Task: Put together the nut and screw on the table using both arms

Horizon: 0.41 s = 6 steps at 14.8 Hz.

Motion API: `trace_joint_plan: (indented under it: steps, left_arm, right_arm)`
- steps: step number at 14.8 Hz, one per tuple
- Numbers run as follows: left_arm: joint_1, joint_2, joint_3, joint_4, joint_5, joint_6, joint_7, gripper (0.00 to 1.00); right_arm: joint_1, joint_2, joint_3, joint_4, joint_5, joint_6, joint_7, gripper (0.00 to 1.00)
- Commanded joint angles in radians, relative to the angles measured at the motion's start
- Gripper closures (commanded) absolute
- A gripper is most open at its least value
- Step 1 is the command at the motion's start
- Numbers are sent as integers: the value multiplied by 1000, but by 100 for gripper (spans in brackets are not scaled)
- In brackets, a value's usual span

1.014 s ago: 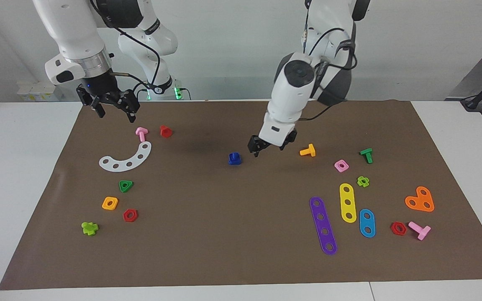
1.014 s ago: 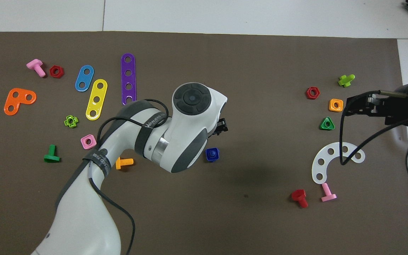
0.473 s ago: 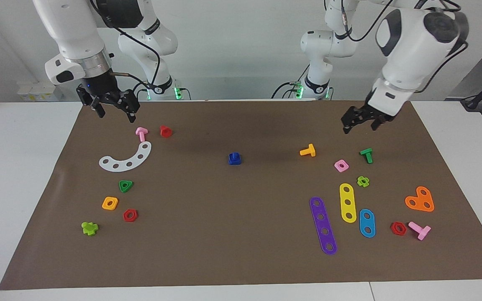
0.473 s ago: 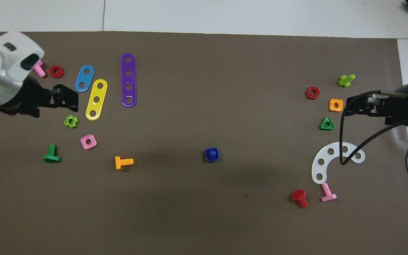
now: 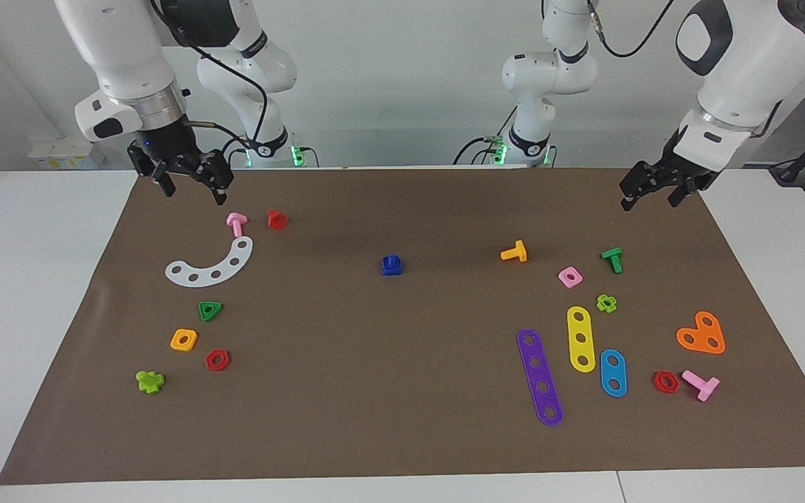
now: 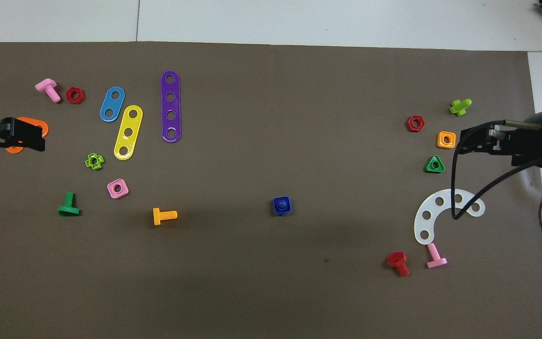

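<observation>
The dark-blue nut (image 5: 392,269) lies in the middle of the brown mat (image 5: 402,391) with the dark-blue screw (image 5: 392,260) standing in its hole as one piece. In the overhead view the nut (image 6: 287,202) shows as a square around the round stub of the screw (image 6: 281,205); the triangular head is hidden. No gripper touches them. My left gripper (image 5: 648,201) is open and empty, raised over the mat's edge at the left arm's end; it also shows in the overhead view (image 6: 41,139). My right gripper (image 5: 191,190) is open and empty, raised over the right arm's end, also in the overhead view (image 6: 462,142).
Loose toys lie at both ends of the mat. Toward the left arm's end: orange screw (image 5: 514,251), pink nut (image 5: 569,277), green screw (image 5: 612,259), purple strip (image 5: 539,376). Toward the right arm's end: white curved strip (image 5: 212,265), green triangular nut (image 5: 209,310), orange nut (image 5: 184,339).
My left arm has pulled away from beside the blue piece, risen and swung out to its own end of the table. The blue piece and my right arm have not moved.
</observation>
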Motion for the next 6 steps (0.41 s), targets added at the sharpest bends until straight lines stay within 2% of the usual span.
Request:
trace_joint_plan:
  steps: [1,6]
  left_arm:
    - [-12,-10,6,-3,25,1,6,0]
    - [-10,-18,5,-11,22,-13,6,0]
  right_arm:
    - [-9,-2,5,0,3,-5,-27,0]
    - [-9,-2,5,1,3,-5,-27,0]
